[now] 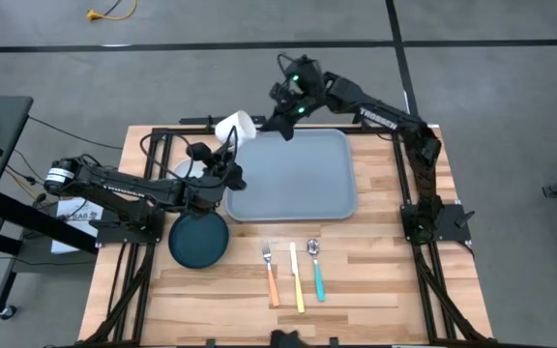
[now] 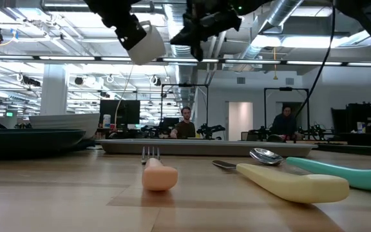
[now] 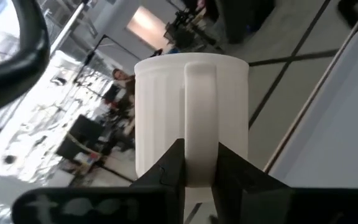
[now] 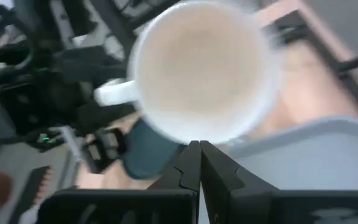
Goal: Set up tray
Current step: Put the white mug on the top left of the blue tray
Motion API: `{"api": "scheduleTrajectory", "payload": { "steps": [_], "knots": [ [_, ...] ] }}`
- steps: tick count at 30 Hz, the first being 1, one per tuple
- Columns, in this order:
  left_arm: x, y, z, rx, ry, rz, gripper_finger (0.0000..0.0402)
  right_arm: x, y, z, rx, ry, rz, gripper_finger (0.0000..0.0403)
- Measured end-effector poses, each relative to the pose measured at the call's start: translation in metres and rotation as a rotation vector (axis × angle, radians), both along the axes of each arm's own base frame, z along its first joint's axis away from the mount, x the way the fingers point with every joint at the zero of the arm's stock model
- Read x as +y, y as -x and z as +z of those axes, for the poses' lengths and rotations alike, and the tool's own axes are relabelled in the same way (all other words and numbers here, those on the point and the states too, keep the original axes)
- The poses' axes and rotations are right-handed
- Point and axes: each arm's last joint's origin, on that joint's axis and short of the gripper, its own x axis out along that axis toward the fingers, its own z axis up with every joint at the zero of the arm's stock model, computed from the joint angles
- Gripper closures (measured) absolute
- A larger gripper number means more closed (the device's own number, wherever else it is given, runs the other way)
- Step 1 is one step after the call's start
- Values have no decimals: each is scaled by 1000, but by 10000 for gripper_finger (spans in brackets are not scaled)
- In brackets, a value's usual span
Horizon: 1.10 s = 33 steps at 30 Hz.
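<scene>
Tray lies beside left gripper (clamping white mug).

Two dark, jointed arms — white lettering on links, black cables trailing.

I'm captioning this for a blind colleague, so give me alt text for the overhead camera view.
Seen from above, the left gripper holds a white mug by its handle in the air near the far left corner of a grey-blue tray, with the right gripper close beside it. Nearer the front lie a dark teal plate, fork, knife and spoon.
</scene>
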Motion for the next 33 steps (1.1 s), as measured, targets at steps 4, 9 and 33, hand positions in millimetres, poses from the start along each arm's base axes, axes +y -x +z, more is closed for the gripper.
{"api": "scheduleTrajectory", "payload": {
  "steps": [4,9,33],
  "knots": [
    [-1,-2,-1,-60,52,-91,369,-8,31,21,35,111,-71,403],
    [4,-6,-2,-134,139,-211,369,-4,75,57,65,297,-163,403],
    [53,-15,3,-483,616,-1038,369,105,126,80,227,488,410,403]
  ]
}}
